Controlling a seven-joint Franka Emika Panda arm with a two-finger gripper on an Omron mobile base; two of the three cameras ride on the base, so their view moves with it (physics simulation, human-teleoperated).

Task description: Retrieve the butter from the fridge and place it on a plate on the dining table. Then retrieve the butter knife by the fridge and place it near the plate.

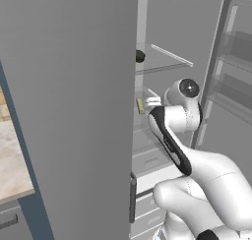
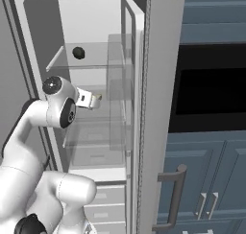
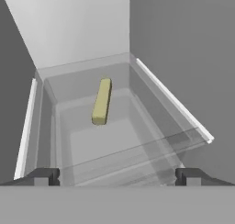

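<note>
The butter lies on a glass shelf inside the open fridge. The end effector, fully open and empty, faces it; the reach continues, then closing around the stick.

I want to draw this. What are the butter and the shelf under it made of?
The butter: a soft-looking, matte pale yellow stick with no shine. The shelf: probably clear glass or plastic, since you can see the fridge through it; its edges look white.
</note>
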